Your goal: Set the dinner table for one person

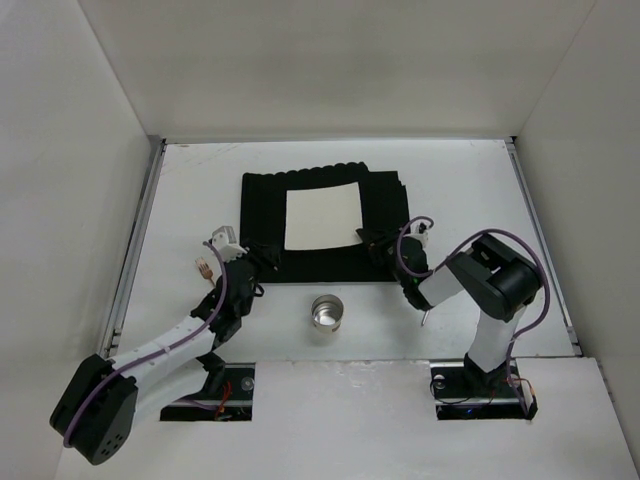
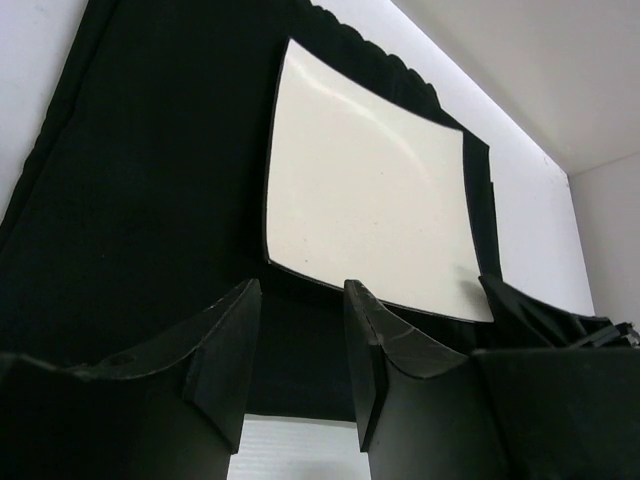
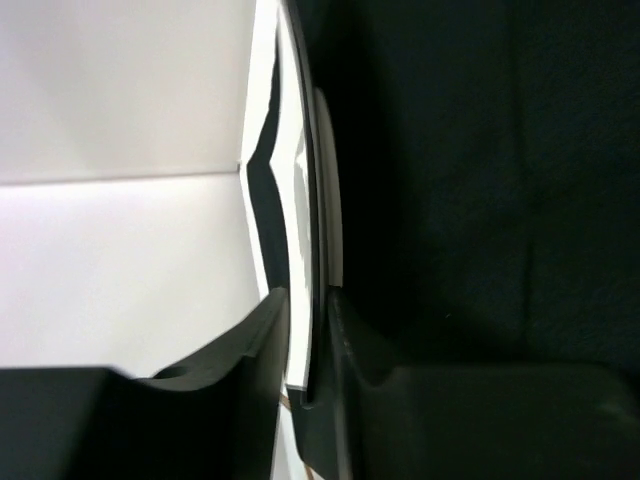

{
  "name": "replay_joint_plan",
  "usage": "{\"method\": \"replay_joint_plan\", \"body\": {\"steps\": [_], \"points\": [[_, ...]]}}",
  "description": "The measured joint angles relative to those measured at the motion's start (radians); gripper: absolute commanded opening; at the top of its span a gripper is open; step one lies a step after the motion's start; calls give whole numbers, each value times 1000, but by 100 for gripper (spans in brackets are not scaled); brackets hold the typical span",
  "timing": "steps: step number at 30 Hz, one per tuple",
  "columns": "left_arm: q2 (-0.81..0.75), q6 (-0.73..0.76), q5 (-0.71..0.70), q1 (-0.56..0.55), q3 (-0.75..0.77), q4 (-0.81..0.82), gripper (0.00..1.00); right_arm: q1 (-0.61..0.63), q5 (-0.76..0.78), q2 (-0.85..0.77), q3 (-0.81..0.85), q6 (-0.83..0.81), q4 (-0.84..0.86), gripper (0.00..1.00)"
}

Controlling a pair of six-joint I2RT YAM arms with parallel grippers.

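The dinner table (image 1: 470,190) is the large white tabletop. A black ribbed mat (image 1: 262,205) lies at its middle with a white square plate (image 1: 322,218) on it. My right gripper (image 1: 368,240) is at the plate's near right corner. In the right wrist view the gripper (image 3: 305,300) is shut on the plate's rim (image 3: 297,180), with the mat (image 3: 480,200) beside it. My left gripper (image 1: 268,256) is at the mat's near left edge. In the left wrist view it (image 2: 300,300) is open and empty over the mat (image 2: 150,180), short of the plate (image 2: 370,200).
A shiny metal cup (image 1: 327,313) stands upright on the table in front of the mat, between the two arms. A small tan object (image 1: 203,268) lies left of the left gripper. A thin metal piece (image 1: 426,318) shows under the right arm. White walls enclose the table.
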Motion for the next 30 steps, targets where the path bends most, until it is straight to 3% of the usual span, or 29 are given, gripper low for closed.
{"method": "replay_joint_plan", "body": {"steps": [14,18,26,30], "points": [[-37,-3,-8,-24,-6,-8,36,-59,-84,-14,22,10,-167,37],[-37,-3,-8,-26,-6,-8,36,-53,-84,-45,14,9,-192,45],[-37,-3,-12,-23,-6,-10,36,-53,-83,-171,-35,-21,-288,49],[-40,-3,-16,-23,-6,-10,36,-46,-65,-290,-50,-67,-388,57]]}}
